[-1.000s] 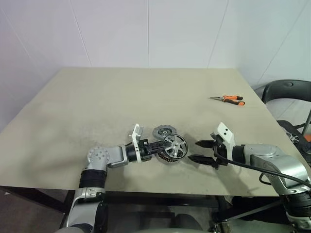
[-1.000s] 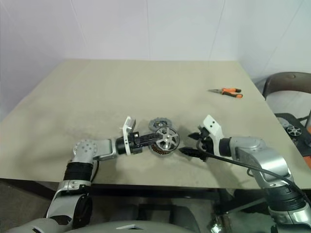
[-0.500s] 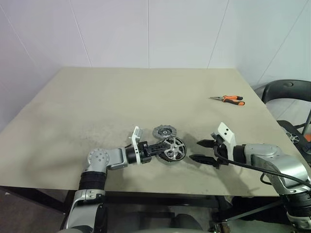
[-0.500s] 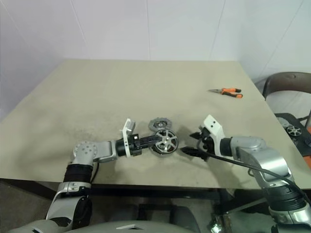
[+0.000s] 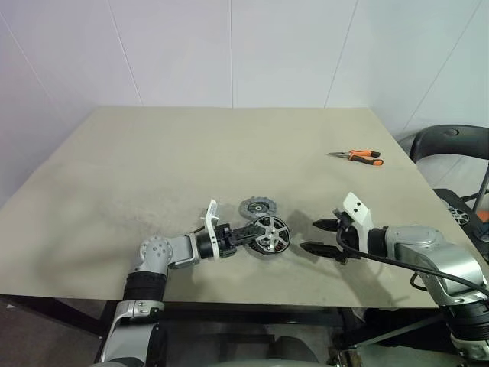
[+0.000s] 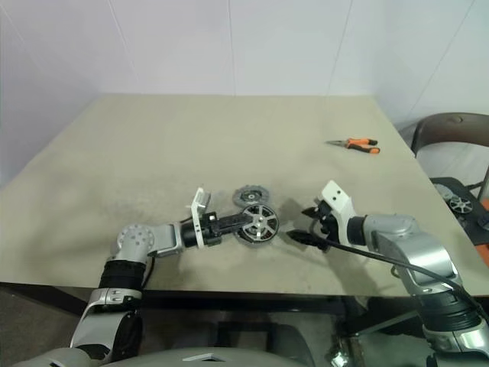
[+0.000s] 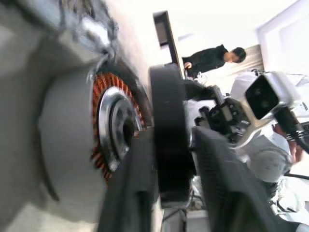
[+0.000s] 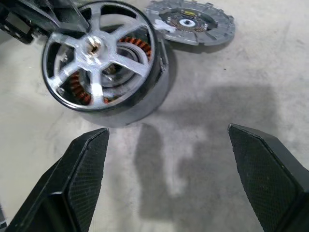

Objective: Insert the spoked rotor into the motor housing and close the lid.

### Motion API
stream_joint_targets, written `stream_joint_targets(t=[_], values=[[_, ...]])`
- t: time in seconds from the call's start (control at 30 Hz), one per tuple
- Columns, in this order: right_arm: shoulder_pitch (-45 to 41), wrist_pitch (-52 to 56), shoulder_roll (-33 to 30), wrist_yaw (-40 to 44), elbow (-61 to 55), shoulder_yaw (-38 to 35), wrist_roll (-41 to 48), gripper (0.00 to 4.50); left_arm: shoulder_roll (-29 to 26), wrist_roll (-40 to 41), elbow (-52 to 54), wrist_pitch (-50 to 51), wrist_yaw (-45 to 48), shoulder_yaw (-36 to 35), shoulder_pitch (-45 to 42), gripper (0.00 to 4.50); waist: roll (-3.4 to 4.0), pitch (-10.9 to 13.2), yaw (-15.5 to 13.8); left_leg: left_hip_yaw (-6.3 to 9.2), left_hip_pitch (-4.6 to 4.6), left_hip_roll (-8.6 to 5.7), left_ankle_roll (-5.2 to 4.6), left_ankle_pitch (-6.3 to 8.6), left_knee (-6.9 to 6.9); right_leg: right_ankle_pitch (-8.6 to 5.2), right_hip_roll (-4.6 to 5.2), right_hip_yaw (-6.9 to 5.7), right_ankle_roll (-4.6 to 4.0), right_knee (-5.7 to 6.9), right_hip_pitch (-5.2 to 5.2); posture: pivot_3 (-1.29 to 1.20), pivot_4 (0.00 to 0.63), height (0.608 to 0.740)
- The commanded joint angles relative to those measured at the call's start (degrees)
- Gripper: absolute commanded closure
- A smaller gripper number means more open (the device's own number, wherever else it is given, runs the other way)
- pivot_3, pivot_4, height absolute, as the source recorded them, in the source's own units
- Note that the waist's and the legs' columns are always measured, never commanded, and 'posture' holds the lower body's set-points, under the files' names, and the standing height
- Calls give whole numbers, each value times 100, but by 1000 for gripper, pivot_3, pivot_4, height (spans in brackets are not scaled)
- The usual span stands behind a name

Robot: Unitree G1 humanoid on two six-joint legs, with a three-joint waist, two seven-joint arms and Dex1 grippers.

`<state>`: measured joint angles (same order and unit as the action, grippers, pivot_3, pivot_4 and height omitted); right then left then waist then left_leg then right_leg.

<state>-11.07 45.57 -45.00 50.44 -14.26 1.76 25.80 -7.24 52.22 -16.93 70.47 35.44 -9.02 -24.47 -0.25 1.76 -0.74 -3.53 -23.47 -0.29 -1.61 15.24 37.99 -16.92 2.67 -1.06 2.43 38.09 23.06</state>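
Rotor (image 8: 99, 53) first: the spoked rotor sits tilted on the motor housing (image 8: 130, 104) near the desk's (image 5: 153, 168) front edge, copper coils showing between its spokes, so by my reading it is on but not seated. The left tool (image 5: 246, 232) has its black fingers either side of the rotor's rim; whether they are pinching or loosening, I cannot tell. The right tool (image 5: 317, 236) waits just beside, wide open and empty. The lid (image 8: 190, 21) lies flat behind the housing, untouched: closing remains.

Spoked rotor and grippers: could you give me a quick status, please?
Left gripper straddling spoked rotor rim, rotor over motor housing. Right gripper open, empty, alongside. Lid on table behind, clear.
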Motion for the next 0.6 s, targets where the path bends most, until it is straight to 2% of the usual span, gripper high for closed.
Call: stream_joint_targets(t=[0.03, 0.27, 0.6], values=[[-111, -111, 33, -18, -40, -54, -18, 383, -31, -113, -26, -45, -96, -68, -27, 2127, 2, -2, -1, 0, 0, 0, 0, 0, 0, 0, 0, 0, 0, 0, 0, 0, 0, 740], [-113, -122, 131, -43, -7, -18, -43, 383, -201, -52, -85, -62, -64, -355, -142, 2127, 0, -2, -2, 0, 1, 0, 0, 0, 1, 1, 0, 0, 1, 0, -2, 0, 0, 740], [-165, -194, 329, -79, 113, 98, -116, 383, -941, 114, -51, -94, 93, -985, -238, 2127, -2, 0, 13, 0, 1, 2, 0, 0, -2, 0, -1, 0, 1, 4, 4, 0, 0, 740]])
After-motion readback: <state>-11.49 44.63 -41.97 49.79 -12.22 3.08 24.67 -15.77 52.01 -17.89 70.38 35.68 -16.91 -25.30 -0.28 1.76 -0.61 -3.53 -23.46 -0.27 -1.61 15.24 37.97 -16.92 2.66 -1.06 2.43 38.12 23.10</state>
